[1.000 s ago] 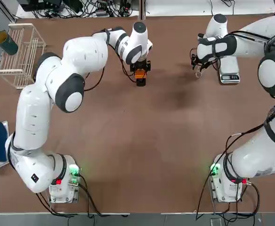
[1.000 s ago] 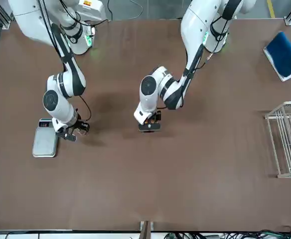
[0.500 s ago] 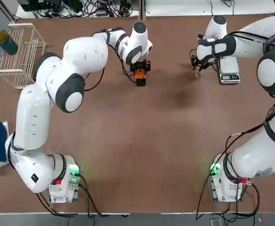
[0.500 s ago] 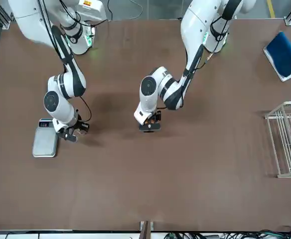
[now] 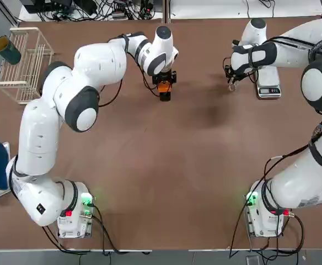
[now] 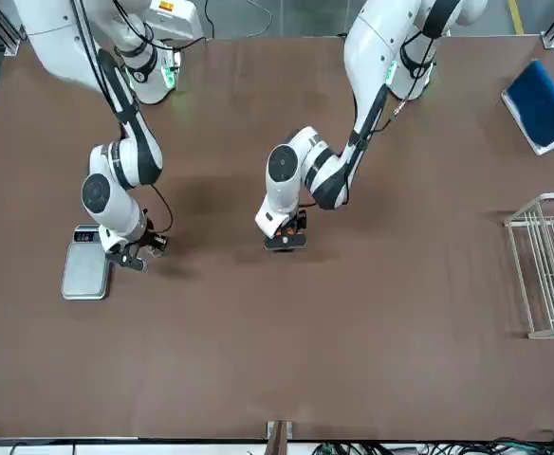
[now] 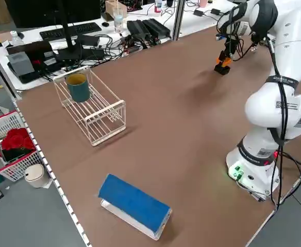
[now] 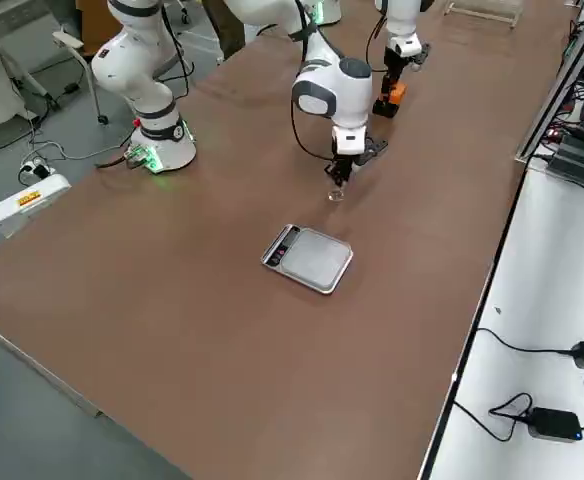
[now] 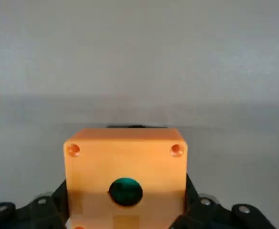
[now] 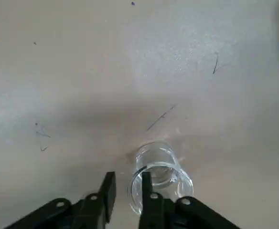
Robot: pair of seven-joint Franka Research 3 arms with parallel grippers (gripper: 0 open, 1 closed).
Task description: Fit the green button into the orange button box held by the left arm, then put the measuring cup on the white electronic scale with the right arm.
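**Button seated in box as second arm reaches the cup**

At the far middle of the brown table [image 5: 166, 165], the left gripper [image 5: 164, 83] pinches the orange box [image 9: 125, 167] between its fingers, the green button [image 9: 125, 192] sitting in the round hole of the box's face. Farther right, the right gripper [image 10: 127, 191] hangs low just beside the white scale [image 5: 268, 84], its fingers drawn close together, one finger [image 10: 146, 191] set inside the rim of the clear measuring cup [image 10: 158, 174], which stands on the table beside the scale, not on it.
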